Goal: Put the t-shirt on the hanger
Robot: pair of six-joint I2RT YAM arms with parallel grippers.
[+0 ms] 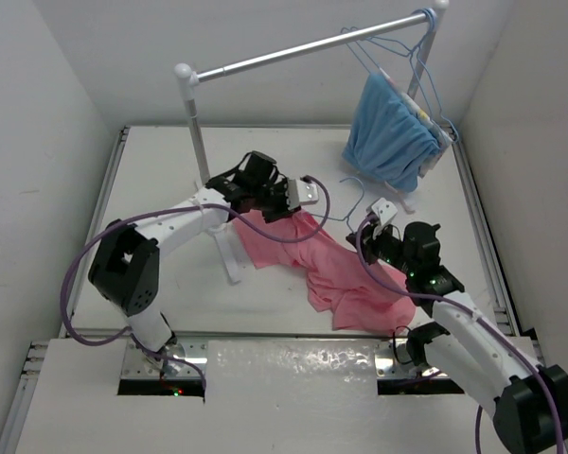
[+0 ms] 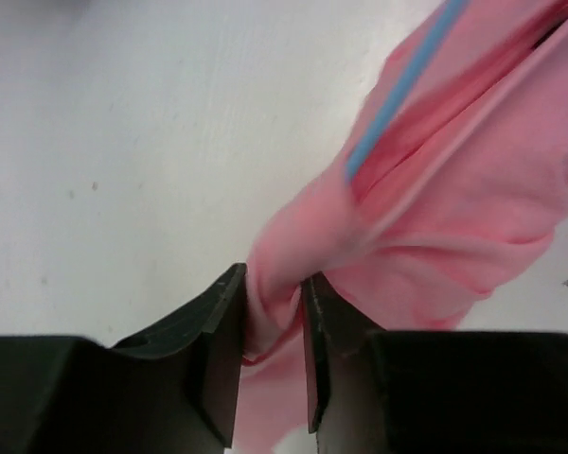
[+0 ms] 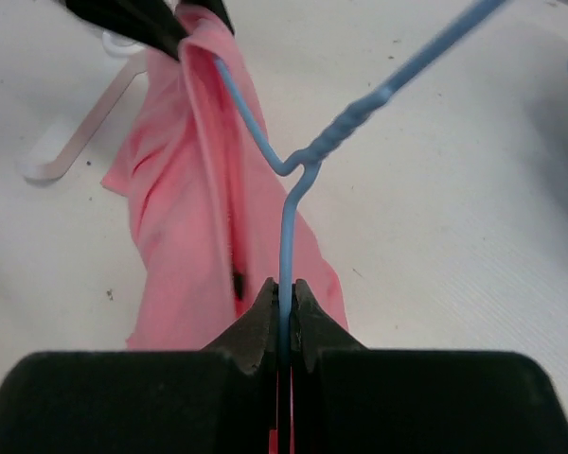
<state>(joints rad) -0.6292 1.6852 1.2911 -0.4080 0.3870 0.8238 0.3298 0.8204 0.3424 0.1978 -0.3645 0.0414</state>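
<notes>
The top external camera looks down from above and behind the arm bases, taking in the whole table [image 1: 151,189] out to the rail stand [image 1: 303,52] at the far edge. Each wrist camera sits close behind its gripper, left gripper [image 2: 273,279] and right gripper [image 3: 284,288], facing the tabletop; all three share the t-shirt [image 1: 346,274] and hanger [image 3: 286,227]

Bare tabletop [image 1: 293,147] in the back middle gives room to pass. The stand post [image 1: 197,128] blocks the back left, the hanging blue garment [image 1: 390,132] the back right; the t-shirt [image 1: 350,284] covers the near centre.
</notes>
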